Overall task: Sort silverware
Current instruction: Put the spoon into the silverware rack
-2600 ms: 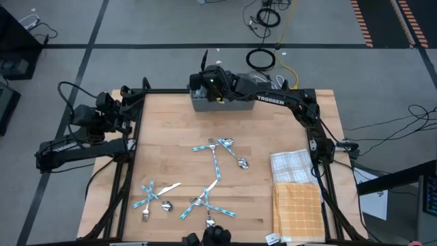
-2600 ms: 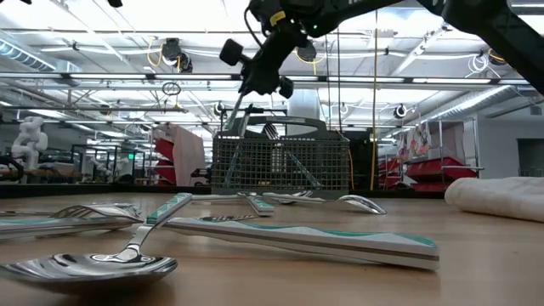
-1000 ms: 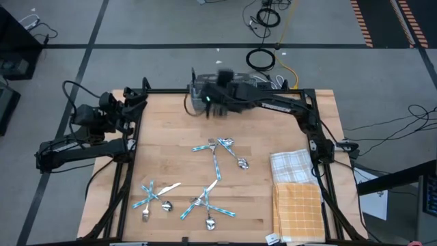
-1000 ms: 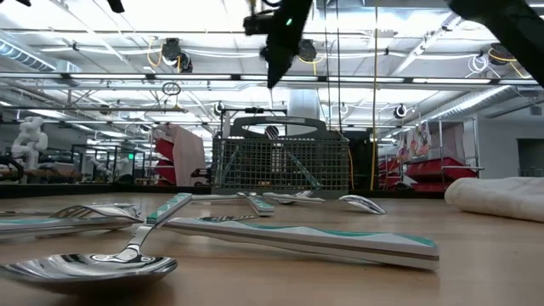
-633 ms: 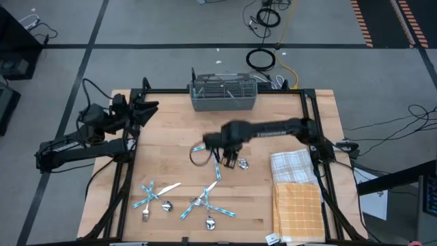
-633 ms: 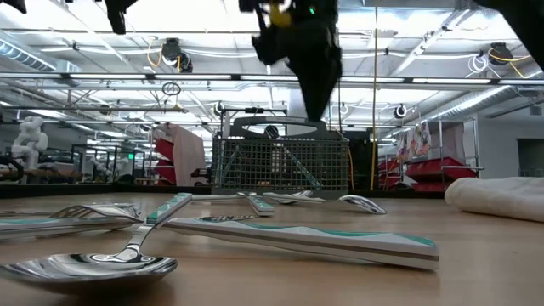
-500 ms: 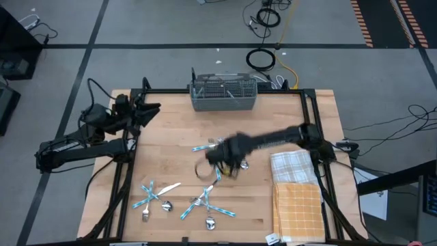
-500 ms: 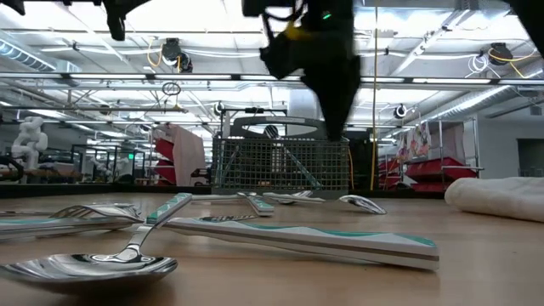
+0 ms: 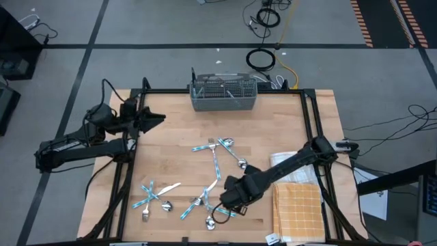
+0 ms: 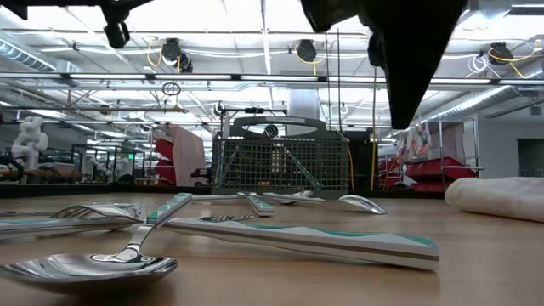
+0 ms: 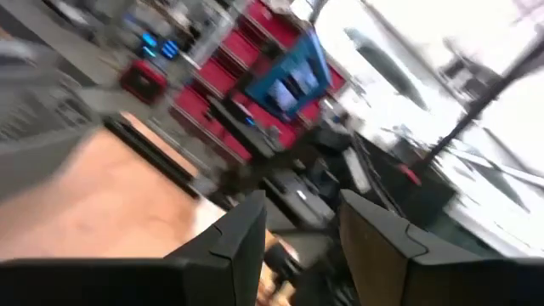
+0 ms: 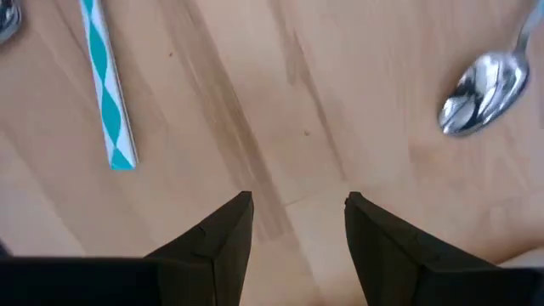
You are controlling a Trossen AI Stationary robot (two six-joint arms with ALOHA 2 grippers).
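Currently: scattered silverware with shiny metal heads and striped teal-and-white handles point(image 9: 216, 164) lies on the pale wooden bench point(image 9: 171, 130), in three loose groups: one at the bench's middle, one near the front left corner point(image 9: 154, 197), one at the front centre point(image 9: 205, 205)

Right hand point(image 9: 232, 202): low over the front-centre group, its dark arm reaching in from the right edge. Fingers parted, gripping nothing. In the right wrist view the two dark fingers point(image 12: 225, 234) frame bare wood; a teal-striped handle point(image 12: 106, 93) lies just beyond them to one side, and a polished spoon bowl point(image 12: 478, 92) just beyond to the other. Neither piece touches a finger. In the low view this hand point(image 10: 408, 51) hangs as a dark mass above the bench

Left hand point(image 9: 156, 118): at the left edge of the bench, raised, well apart from all the silverware. Fingers point(image 11: 238, 242) parted with nothing between them; its wrist view is blurred and looks off into the room

Grey wire-mesh caddy basket point(image 9: 223, 94): at the far edge, centre, with a few pieces standing inside it; in the low view a spoon point(image 10: 93, 265) and a flat-lying knife handle point(image 10: 340, 242) lie nearest the camera

White checked cloth point(image 9: 293, 167) and orange checked cloth point(image 9: 298, 210): folded, at the right side, beside the right arm
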